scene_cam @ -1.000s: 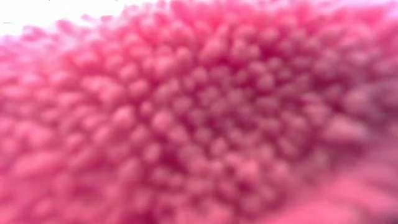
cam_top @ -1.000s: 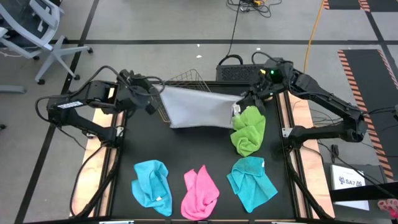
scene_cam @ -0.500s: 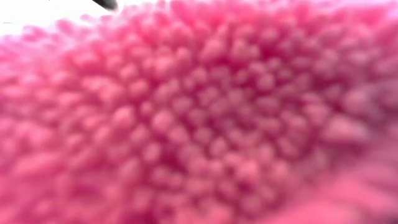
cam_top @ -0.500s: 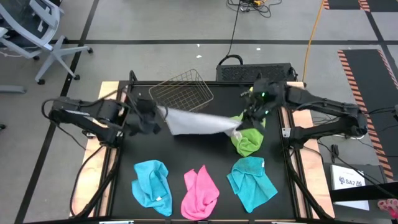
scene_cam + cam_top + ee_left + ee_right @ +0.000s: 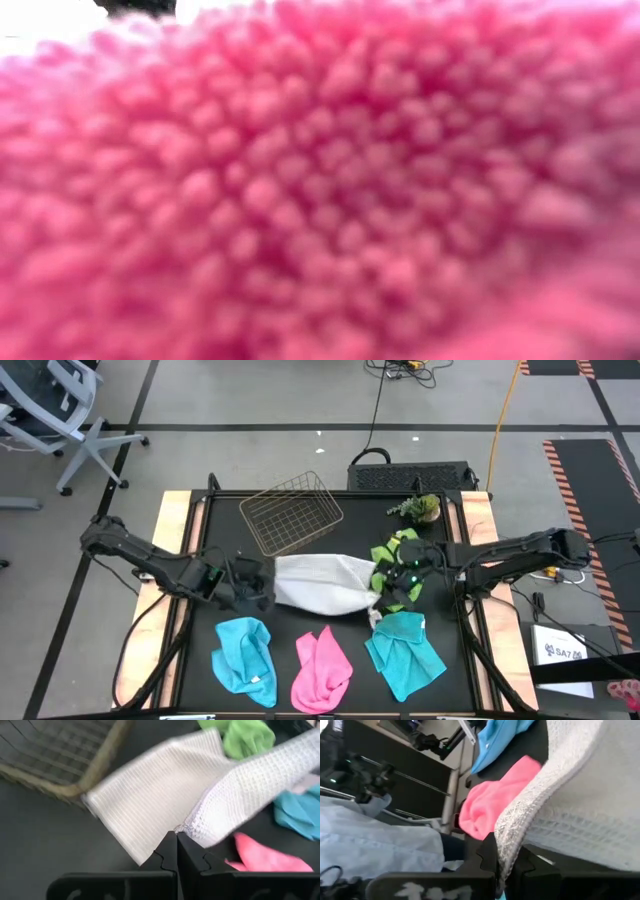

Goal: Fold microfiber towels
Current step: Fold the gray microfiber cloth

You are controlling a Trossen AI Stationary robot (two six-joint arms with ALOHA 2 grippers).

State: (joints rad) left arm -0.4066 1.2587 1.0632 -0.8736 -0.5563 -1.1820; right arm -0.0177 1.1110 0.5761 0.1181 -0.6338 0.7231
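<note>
While both arms hold the white towel low over the mat, the scene reads like this:

Step in hand: the white towel [image 5: 322, 583] is being folded; it lies near the centre of the table [image 5: 300, 615], stretched between the two grippers, and I judge the fold is in progress, not finished.

Left gripper: the left gripper [image 5: 250, 588] is at 9 o'clock of the white towel; in its wrist view the jaws are pressed together on a corner of the cloth [image 5: 200, 800].

Right gripper: the right gripper [image 5: 392, 588] is at 3 o'clock of the white towel, jaws pinching its edge [image 5: 555, 805], just beside the green towel [image 5: 390, 552].

Other towels: one blue towel [image 5: 245, 657] at 7 o'clock, the pink towel [image 5: 322, 670] at 6 o'clock, a second blue towel [image 5: 403, 652] at 5 o'clock, all crumpled and not yet folded.

Basket: the basket [image 5: 290, 512] stands at 11 o'clock, right by the white towel.

Low view: filled by pink fibres [image 5: 320, 190], nothing else to tell.

Next move: probably lay the held edge flat over the lower layer with corners matching, then let go; the right side must not drag the green towel.
</note>
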